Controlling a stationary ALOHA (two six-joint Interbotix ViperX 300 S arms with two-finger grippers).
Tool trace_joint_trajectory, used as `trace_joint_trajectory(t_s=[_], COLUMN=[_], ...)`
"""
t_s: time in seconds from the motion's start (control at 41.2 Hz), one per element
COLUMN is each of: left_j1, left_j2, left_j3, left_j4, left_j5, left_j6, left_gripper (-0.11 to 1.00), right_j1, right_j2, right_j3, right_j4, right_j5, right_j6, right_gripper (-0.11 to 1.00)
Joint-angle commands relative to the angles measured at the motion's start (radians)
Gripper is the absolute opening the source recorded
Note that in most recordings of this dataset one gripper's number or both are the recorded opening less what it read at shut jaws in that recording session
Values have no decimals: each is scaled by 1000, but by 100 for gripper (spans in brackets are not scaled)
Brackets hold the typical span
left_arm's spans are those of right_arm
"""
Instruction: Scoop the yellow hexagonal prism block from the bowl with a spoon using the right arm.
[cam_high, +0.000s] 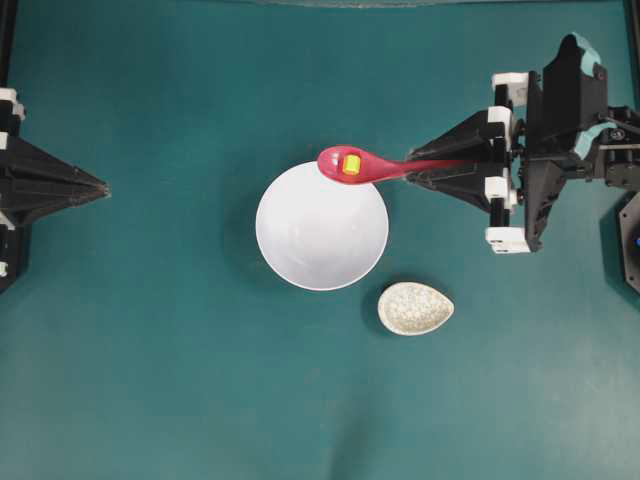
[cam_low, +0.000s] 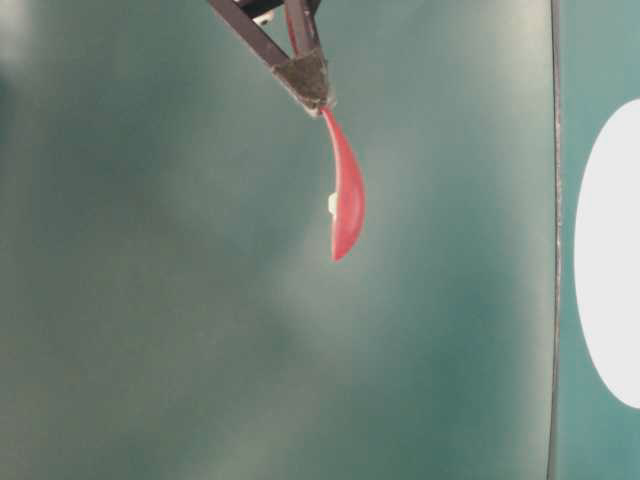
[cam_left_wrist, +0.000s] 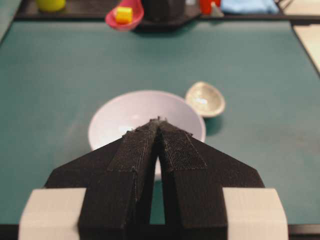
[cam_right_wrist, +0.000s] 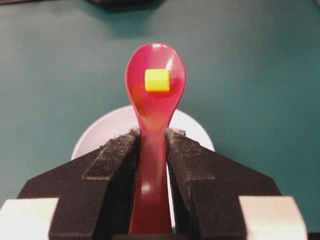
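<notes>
I am squeezing my right jaws (cam_right_wrist: 152, 142) tight on the spoon (cam_right_wrist: 154, 100) handle, keeping it flat so the yellow hexagonal prism block (cam_right_wrist: 157, 80) is not rolling out. It is hanging above the bowl (cam_high: 322, 226). My left jaws (cam_left_wrist: 159, 125) are resting closed, holding nothing.

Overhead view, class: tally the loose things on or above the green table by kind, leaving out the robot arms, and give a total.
Bowls: 1, the white bowl
Spoons: 1, the pink-red spoon
Blocks: 1, the yellow block lying in the spoon's scoop
Spoon rests: 1, the speckled oval rest
Total: 4
</notes>
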Motion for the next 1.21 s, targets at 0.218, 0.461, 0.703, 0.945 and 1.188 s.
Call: trace_joint_trajectory(t_s=[0.218, 0.461, 0.703, 0.945, 1.188], left_j1=[2, 2, 2, 2, 2], left_j2=[11, 11, 12, 12, 11], left_j3=[-26, -25, -25, -25, -25], left_j4=[2, 3, 3, 3, 3], left_j5=[-9, -11, -9, -9, -11], left_j6=[0, 0, 0, 0, 0], left_gripper=[0, 0, 0, 0, 0], right_j1=[2, 2, 2, 2, 2], right_j2=[20, 32, 34, 34, 34], right_j3=[-38, -44, -44, -44, -44], right_j4=[-2, -2, -2, 0, -2], right_j5=[-6, -9, -11, -11, -12], right_j6=[0, -3, -3, -3, -3], right_gripper=[24, 25, 24, 24, 24])
